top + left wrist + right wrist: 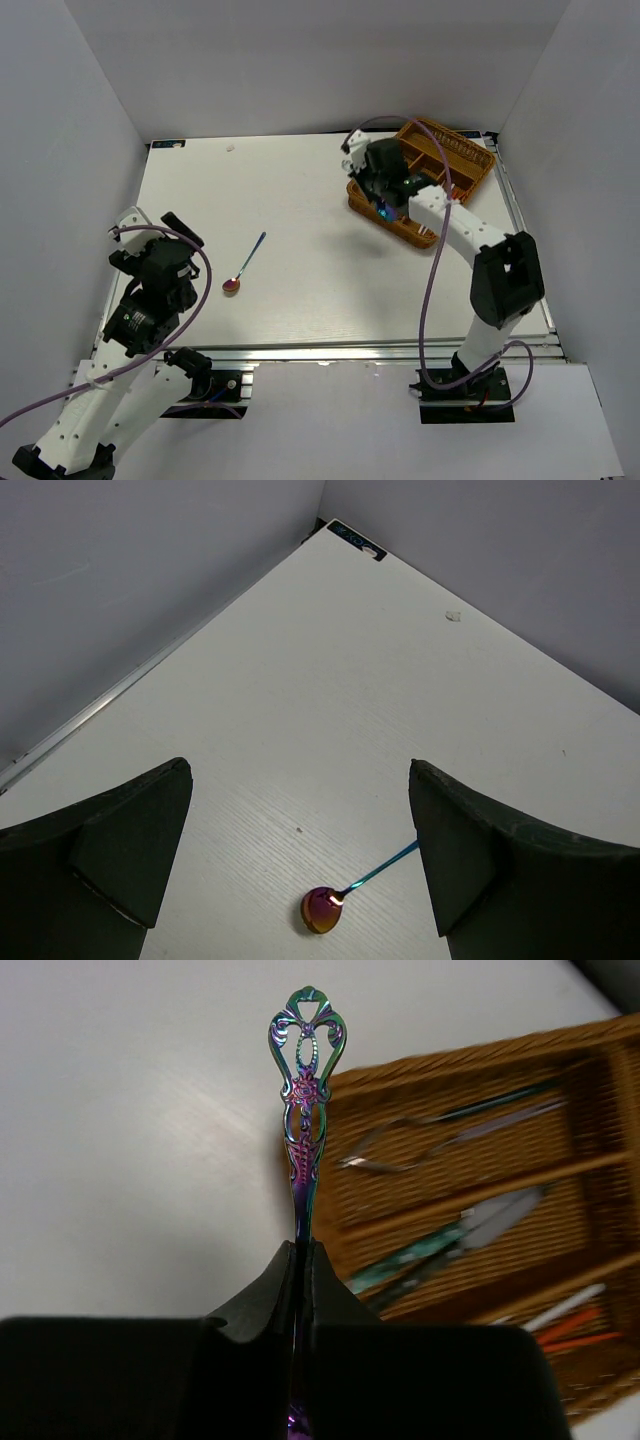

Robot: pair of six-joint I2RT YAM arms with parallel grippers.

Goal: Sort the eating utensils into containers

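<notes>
Your right gripper [302, 1260] has its jaws clamped shut on an iridescent utensil [305, 1090], gripping low on the ornate blue-purple handle so that the scrolled tip stands straight up in the wrist view. Its working end is hidden below the jaws, so you cannot tell from here whether it is a fork, a spoon or a knife. The top view puts that gripper at the left end of the wicker tray [450, 135]. The step in hand looks like the delivery of this piece to its compartment. In the tray, one compartment holds slim silvery pieces [440, 1135], the next a teal-handled knife [470, 1230], and the last the chopsticks [565, 1320]. Your next move calls for settling which compartment matches the held piece. Then turn the wrist so the piece lies along that narrow slot, bring it low between the dividers, and only then part the jaws, since a drop from height could bounce it out or across a divider. Your left gripper [297, 810] hangs with its jaws wide apart and empty above the worktop [320, 200]. An iridescent spoon [325, 910] lies just below it on the worktop, the one piece visibly left to sort.
</notes>
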